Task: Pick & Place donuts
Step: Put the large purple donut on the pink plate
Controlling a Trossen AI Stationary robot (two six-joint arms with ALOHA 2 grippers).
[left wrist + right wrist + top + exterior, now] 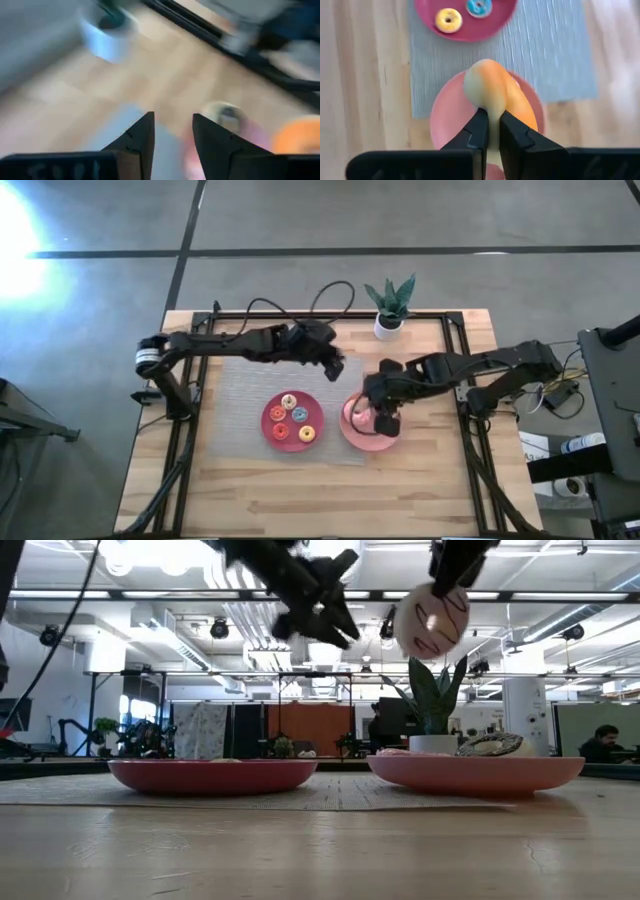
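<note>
My right gripper (pixel 490 125) is shut on a tan donut with whitish, pink-striped icing (pixel 432 620), high above the pink plate (pixel 350 437). Another donut (pixel 490 745) lies on that plate. Several small donuts sit on the magenta plate (pixel 316 412), among them a yellow one (pixel 448 20) and a blue one (pixel 479 6). My left gripper (pixel 337 367) hovers open and holds nothing, above the grey mat between the two plates and toward the far side. My right gripper pinches the whitish-iced donut by its rim (pixel 490 111) between the two fingers, which come from above and point down. The donut hangs on edge below the fingertips, lifted clear above the pink plate (pixel 445 115).
A grey mat (pixel 240 390) lies under the magenta plate and part of the pink one. A potted plant (pixel 390 305) stands at the far edge behind the pink plate. Bare wood lies along the near side. Black frame rails run along the table's sides.
</note>
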